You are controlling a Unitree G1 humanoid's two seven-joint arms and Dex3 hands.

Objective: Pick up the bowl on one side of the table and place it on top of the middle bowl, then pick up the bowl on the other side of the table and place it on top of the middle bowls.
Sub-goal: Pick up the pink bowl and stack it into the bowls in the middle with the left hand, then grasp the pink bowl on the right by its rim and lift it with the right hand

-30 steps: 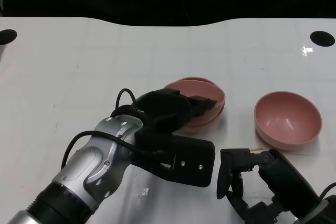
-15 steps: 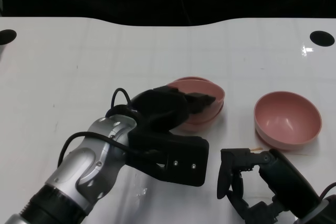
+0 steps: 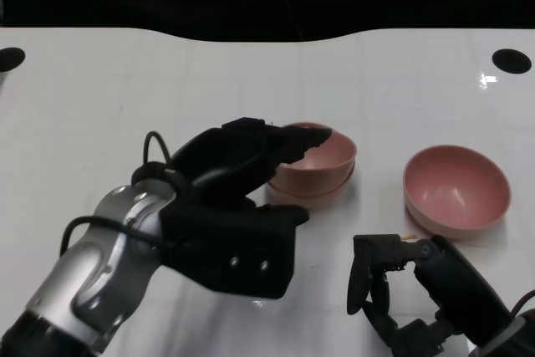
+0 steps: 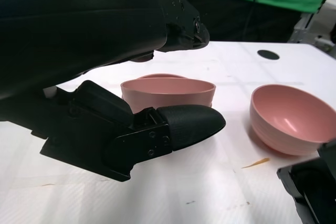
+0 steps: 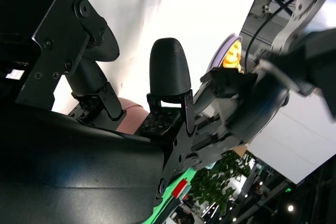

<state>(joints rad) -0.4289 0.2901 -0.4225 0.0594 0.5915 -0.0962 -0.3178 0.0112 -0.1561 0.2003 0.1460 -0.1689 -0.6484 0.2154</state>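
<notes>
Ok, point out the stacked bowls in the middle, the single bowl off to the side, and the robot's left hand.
stacked bowls (image 3: 326, 165), head view, inner wall of the top bowl.
single bowl (image 3: 456, 190), head view, middle of its inside.
left hand (image 3: 234, 165), head view, back of the hand.

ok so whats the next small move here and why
Probably pull the left robot hand clear of the stacked bowls: it looks open with nothing in it. The lone bowl sits unstacked near the nearly shut right robot hand, likely next to reach for it.
</notes>
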